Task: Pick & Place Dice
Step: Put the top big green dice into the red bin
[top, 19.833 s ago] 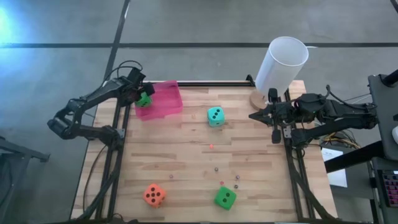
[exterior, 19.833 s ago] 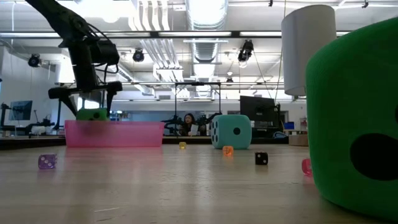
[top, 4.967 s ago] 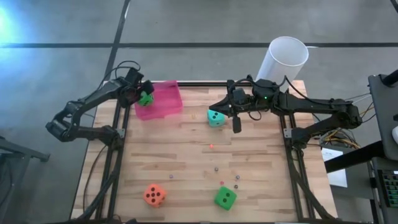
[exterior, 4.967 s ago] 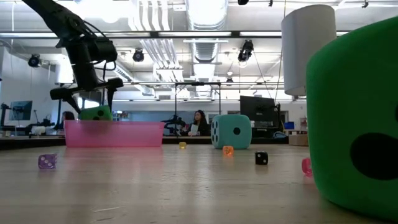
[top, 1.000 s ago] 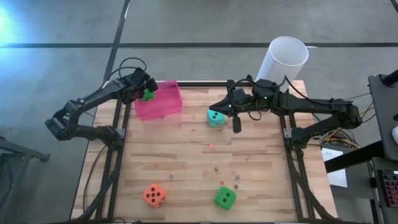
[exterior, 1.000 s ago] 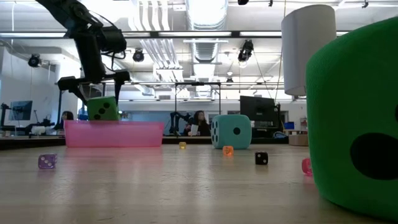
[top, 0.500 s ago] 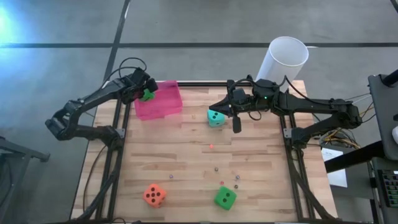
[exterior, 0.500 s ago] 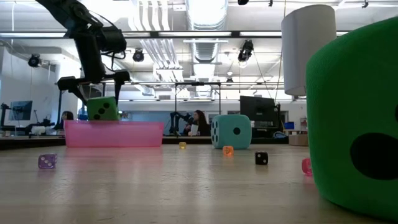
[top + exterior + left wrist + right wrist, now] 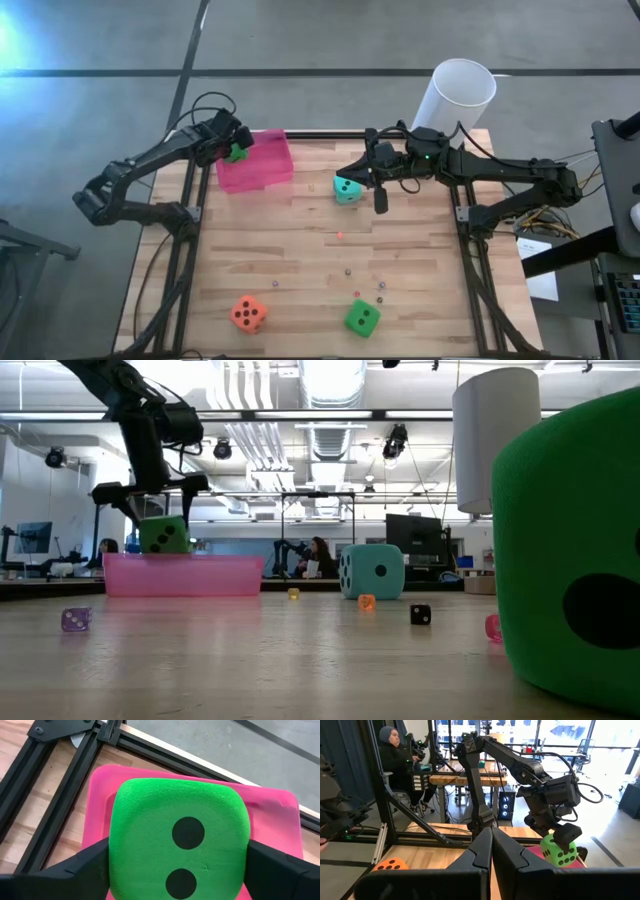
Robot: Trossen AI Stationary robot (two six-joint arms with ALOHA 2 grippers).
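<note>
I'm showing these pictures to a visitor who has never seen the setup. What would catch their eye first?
Probably the bright green die between the fingers of the left gripper, held above the pink tray at the table's far left corner. Next, the right gripper, shut, reaches in high above the table, with the tall white cylinder standing behind at the far right corner.

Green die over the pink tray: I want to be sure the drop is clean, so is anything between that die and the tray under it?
Nothing visible. The green die sits between the left gripper's fingers directly above the pink tray, with only bare tray showing around it.
</note>
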